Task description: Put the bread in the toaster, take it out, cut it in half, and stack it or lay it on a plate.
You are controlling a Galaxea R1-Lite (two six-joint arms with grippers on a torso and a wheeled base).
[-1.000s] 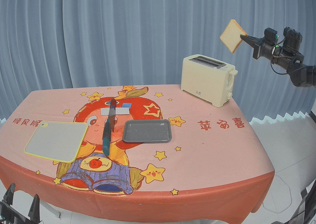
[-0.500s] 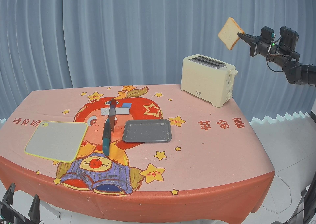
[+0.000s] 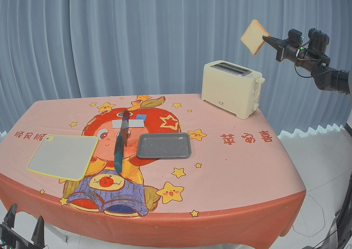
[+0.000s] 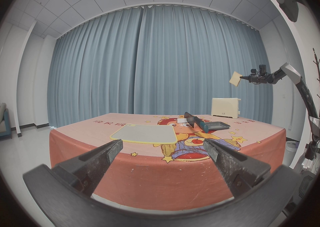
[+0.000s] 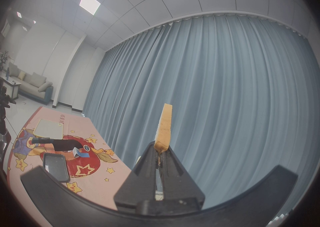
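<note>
Blue-grey curtain hangs in folds behind a surface covered in pink with a cartoon apple print. From the head view, a cream toaster stands at the far right of that surface, its slots facing up. The right arm comes in from the right edge, raised high and stretched almost level, pointing toward the robot's left. The right tool pinches one corner of the bread, and the slice hangs tilted in the air, well above the toaster and a little to its right, touching nothing else. Nearer the middle lies a dark grey tray. Just beside it, on its left, is a knife with a teal handle toward the robot and its blade up on edge. A pale cutting board with a yellow rim lies flat farther left, apart from the knife.

From the left wrist view, the left tool is held low in front of the near edge of the surface, facing across it, with its two dark fingers spread wide and nothing between them. Beyond them are the board, the knife, the tray and the toaster, with the slice held high at the far right.

From the right wrist view, the fingers are pressed together on the slice, which shows edge-on and upright against the curtain. The printed surface lies far below to one side.
</note>
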